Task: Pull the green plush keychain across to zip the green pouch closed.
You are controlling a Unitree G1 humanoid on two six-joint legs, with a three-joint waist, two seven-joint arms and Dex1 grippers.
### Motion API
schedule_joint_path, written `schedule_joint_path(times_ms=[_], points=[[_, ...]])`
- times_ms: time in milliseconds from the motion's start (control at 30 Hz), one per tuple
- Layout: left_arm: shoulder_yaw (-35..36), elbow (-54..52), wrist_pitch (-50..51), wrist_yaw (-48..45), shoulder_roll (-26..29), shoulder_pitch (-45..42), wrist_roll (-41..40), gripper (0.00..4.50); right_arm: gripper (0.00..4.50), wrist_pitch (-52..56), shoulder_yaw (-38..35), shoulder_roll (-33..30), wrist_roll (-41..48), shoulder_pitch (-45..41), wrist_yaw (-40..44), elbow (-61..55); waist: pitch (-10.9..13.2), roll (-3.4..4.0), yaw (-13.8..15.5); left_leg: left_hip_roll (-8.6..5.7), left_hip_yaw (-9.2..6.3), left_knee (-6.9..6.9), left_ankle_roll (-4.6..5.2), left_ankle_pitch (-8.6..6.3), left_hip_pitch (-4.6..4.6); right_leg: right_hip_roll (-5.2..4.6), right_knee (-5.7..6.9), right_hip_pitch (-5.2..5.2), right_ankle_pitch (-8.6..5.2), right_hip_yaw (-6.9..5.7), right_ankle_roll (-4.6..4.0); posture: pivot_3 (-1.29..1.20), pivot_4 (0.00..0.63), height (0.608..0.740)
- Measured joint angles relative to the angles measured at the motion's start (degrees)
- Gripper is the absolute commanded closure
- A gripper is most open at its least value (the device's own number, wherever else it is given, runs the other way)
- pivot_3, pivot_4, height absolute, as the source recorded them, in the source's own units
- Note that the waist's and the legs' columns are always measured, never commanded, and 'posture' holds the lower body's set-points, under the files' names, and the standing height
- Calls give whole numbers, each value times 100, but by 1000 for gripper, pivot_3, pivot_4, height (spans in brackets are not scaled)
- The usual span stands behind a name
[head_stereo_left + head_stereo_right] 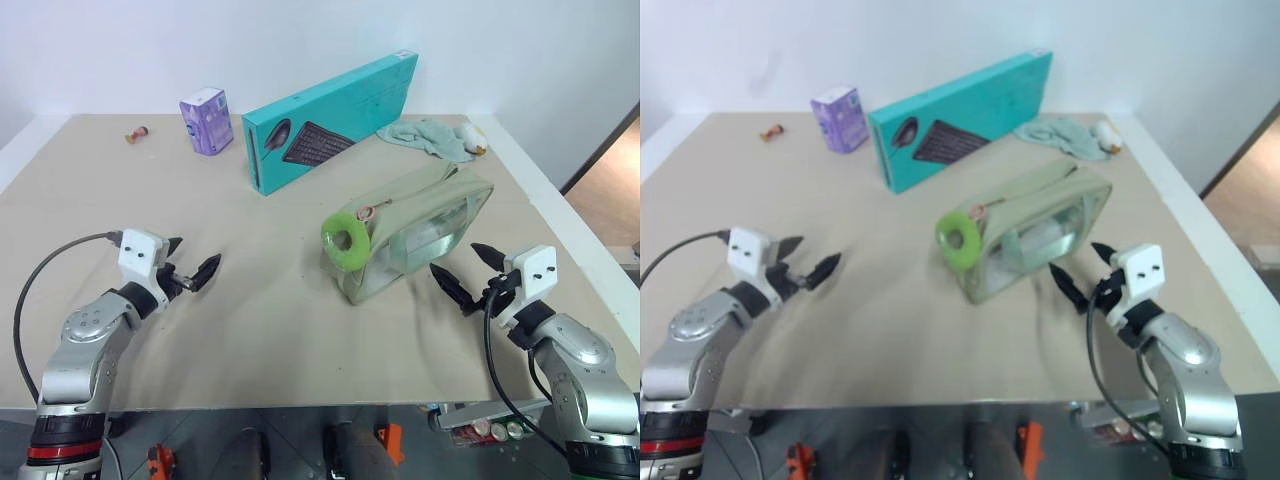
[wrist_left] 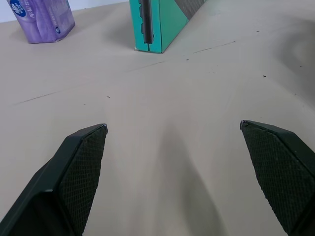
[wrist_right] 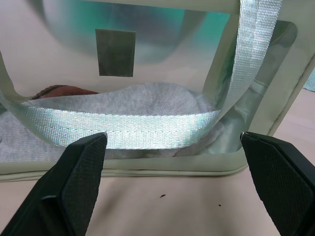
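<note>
The green pouch (image 1: 415,232) lies right of centre on the table (image 1: 150,200), its long axis running from the near left to the far right, and the green plush keychain (image 1: 347,241) hangs at its near-left end. The right gripper (image 1: 462,271) hovers just beside the pouch's near-right side panel, fingers spread wide and holding nothing. The left gripper (image 1: 192,266), likewise wide and empty, sits well apart to the left, facing the keychain across bare table. The pull would likely run toward the far right.
</note>
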Motion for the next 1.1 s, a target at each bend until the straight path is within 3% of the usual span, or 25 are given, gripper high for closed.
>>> schedule_joint_path(times_ms=[767,1000,1100], points=[[-48,2,-123,-79,-20,-3,41,16,0,-169,-17,-13,-5,38,35,219,0,0,0,-1,0,0,0,0,1,0,0,0,1,0,-1,0,150,740],[-58,145,-337,-534,-18,-32,-90,16,0,-161,-31,-24,-7,46,11,212,0,0,1,-1,0,0,0,0,0,0,0,0,-1,-1,-4,0,150,740],[-144,121,-239,-1141,89,-245,-462,16,0,-138,-51,-30,-6,99,-38,177,0,0,1,-2,-1,1,0,0,-1,0,0,0,-3,-2,-6,0,150,740]])
